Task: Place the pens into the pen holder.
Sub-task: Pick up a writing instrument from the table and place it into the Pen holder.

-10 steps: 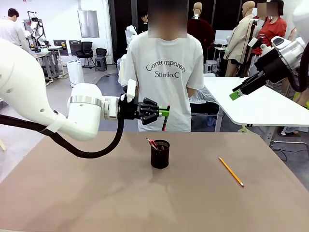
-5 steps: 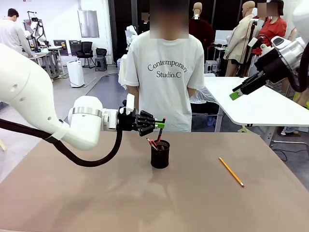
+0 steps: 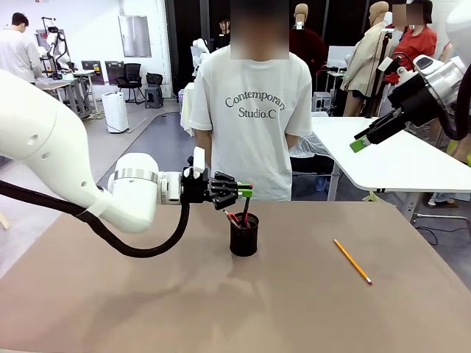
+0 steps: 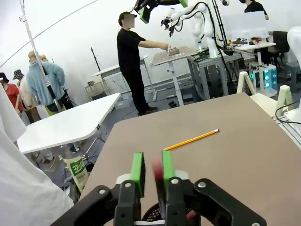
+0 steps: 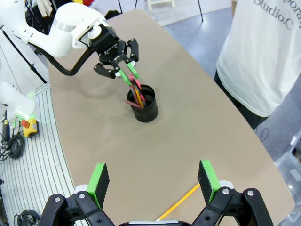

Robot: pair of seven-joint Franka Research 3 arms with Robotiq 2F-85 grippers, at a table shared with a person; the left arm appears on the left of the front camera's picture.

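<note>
Pen (image 4: 158, 170) stands loose between left gripper's (image 4: 153, 160) 2 pads (image 4: 138, 169) (above pen holder (image 3: 244, 239)).

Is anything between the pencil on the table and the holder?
Nothing lies on the table between the pencil and the holder. But the left gripper hangs right over the holder's mouth, a pen between its fingers.

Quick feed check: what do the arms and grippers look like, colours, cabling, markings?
The left arm and right arm are glossy white, rounded. A silver ring bands the left wrist; a black ribbed cable loops under it. The left gripper and right gripper are black with bright green pads. No markings readable.
</note>
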